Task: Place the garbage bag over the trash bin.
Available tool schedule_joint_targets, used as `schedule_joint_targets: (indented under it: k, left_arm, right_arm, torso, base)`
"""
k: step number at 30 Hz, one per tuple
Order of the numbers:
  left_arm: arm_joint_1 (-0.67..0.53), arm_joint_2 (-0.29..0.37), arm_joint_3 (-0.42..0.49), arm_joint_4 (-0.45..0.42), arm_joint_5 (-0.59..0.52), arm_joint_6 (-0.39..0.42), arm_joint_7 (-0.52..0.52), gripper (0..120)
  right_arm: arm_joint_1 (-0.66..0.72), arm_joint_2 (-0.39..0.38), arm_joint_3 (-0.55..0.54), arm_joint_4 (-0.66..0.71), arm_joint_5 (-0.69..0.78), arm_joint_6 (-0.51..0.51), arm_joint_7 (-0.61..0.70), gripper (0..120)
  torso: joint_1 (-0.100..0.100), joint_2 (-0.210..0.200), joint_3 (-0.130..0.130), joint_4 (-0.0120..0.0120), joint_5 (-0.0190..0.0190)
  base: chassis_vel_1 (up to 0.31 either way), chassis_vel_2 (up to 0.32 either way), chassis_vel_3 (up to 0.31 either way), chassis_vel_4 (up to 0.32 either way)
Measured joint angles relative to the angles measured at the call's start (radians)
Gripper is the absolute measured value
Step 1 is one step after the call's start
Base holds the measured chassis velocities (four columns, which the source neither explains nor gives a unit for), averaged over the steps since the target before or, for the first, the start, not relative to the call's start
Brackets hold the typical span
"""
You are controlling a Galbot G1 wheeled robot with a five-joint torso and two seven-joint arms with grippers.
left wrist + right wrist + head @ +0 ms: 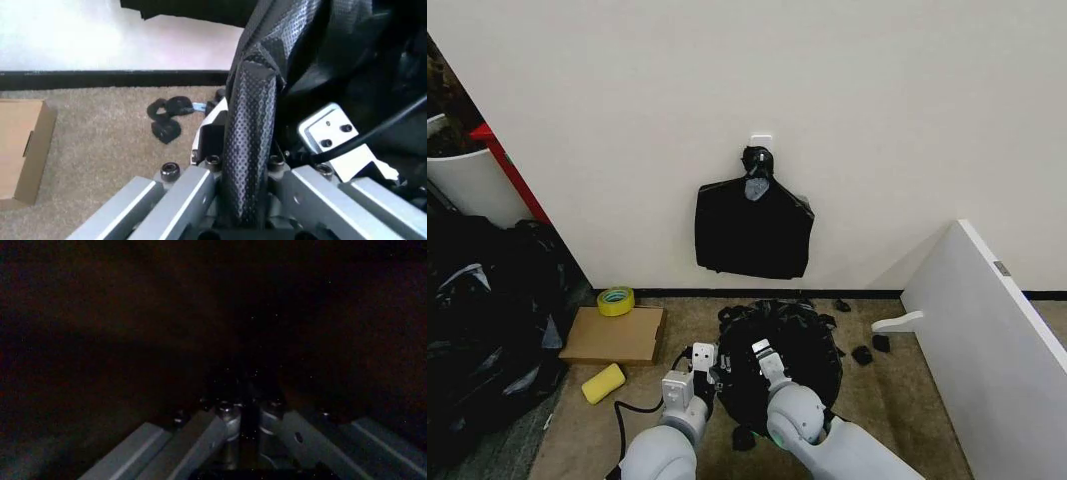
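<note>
The main risk, as I judge it, is the thin film tearing or slipping free if the two arms pull unevenly, since the trash bin itself is hidden under the plastic. The thin, glossy, crinkled black garbage bag sits on the carpet directly ahead of the robot, below a flat bundle of black bags hanging on the wall. The left gripper is at the bag's left edge, clamped on a fold of it. The right gripper is pushed into the bag; its fingers look nearly together in the dark.
</note>
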Motion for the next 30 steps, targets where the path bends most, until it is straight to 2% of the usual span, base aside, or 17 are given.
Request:
schedule_joint_targets:
  k: [5,8,13,18,26,30]
  left_arm:
    - [0.004,-0.001,0.0,0.002,0.014,-0.002,0.012,1]
    - [0.014,0.006,-0.004,-0.004,0.018,-0.003,0.022,1]
    - [0.03,0.032,-0.013,-0.013,0.021,-0.01,0.029,1]
    - [0.032,0.021,-0.011,-0.016,0.028,-0.011,0.03,1]
    - [0.063,0.027,-0.016,-0.04,0.049,-0.018,0.054,1]
    - [0.069,0.035,-0.022,-0.048,0.052,-0.021,0.061,1]
  right_arm:
    - [0.01,-0.002,-0.013,0.027,0.02,0.019,-0.007,0]
    - [0.021,-0.002,-0.002,-0.011,-0.033,0.061,-0.034,0]
    - [0.008,-0.025,0.004,-0.011,-0.012,0.017,-0.035,0]
    - [-0.01,-0.043,-0.034,0.032,0.016,-0.028,-0.035,0]
    - [0.0,-0.024,-0.037,0.008,-0.024,0.027,-0.074,0]
    - [0.003,-0.036,-0.042,0.015,0.016,0.004,-0.062,0]
  torso:
    - [0.0,0.0,0.0,0.0001,0.0]
    - [0.0,0.0,0.0,0.0002,0.0001]
    - [0.0,0.0,0.0,0.0001,0.0003]
    - [0.0,0.0,0.0,0.0,0.0003]
    - [0.0,0.0,0.0,0.0002,0.0002]
    - [0.0,0.0,0.0,0.0,0.0]
  base:
    - [0.0,0.0,0.0,0.0]
    - [0.0,0.0,0.0,0.0]
    - [0.0,0.0,0.0,0.0]
    - [0.0,0.0,0.0,0.0]
    - [0.0,0.0,0.0,0.0]
    - [0.0,0.0,0.0,0.0]
